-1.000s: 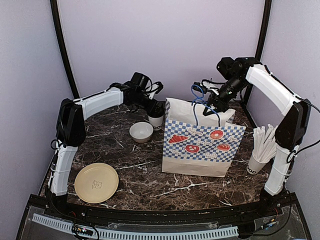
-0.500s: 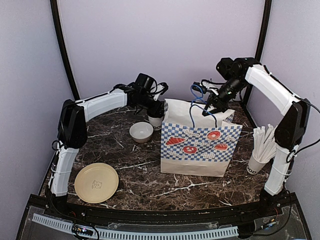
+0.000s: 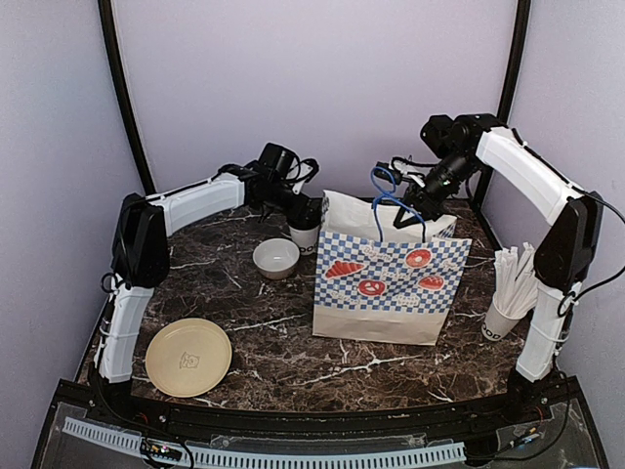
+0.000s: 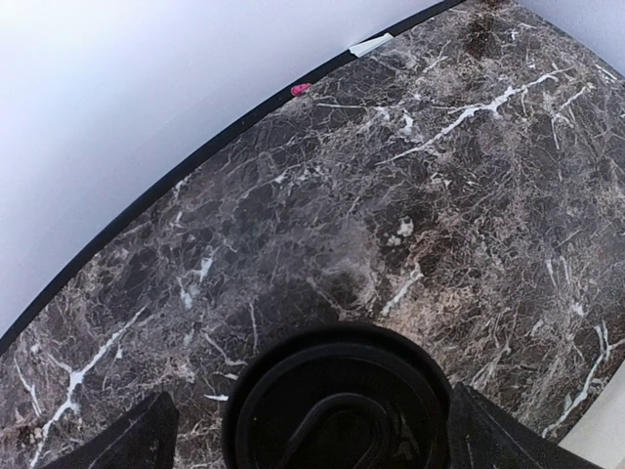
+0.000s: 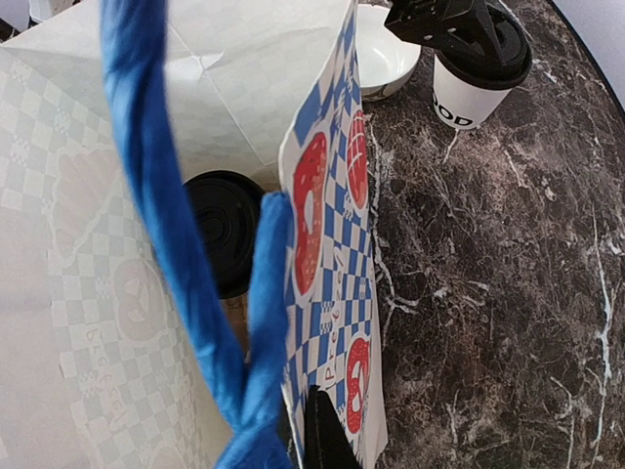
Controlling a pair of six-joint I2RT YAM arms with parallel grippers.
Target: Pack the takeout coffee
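Since the earlier frames, the checked blue-and-white paper bag (image 3: pixel 386 293) had shifted a little to the left on the dark marble table (image 3: pixel 273 322). Its top stood straighter under the pull of the right gripper (image 3: pixel 415 203). This gripper was clenched on the blue rope handle (image 5: pixel 146 195) and held the mouth of the bag open. The left arm had hardly changed its place.

The left gripper (image 3: pixel 301 213) hung over the white paper cup with a black lid (image 3: pixel 305 237), which stood upright on the table just beside the back left corner of the bag. In the left wrist view its fingers (image 4: pixel 127 440) were spread on both sides of the lid, and a gap showed on one side, so the claw was released and not yet grasping the cup. Inside the bag stood a second black-lidded cup (image 5: pixel 223 230), seen from above against the inner wall.

Near the lidded cup, on its left, was a low white bowl (image 3: pixel 276 258). A round yellow plate (image 3: pixel 188 358) lay at the front left. A white cup full of long white sticks (image 3: pixel 503 318) stood to the right of the bag, apart from it.
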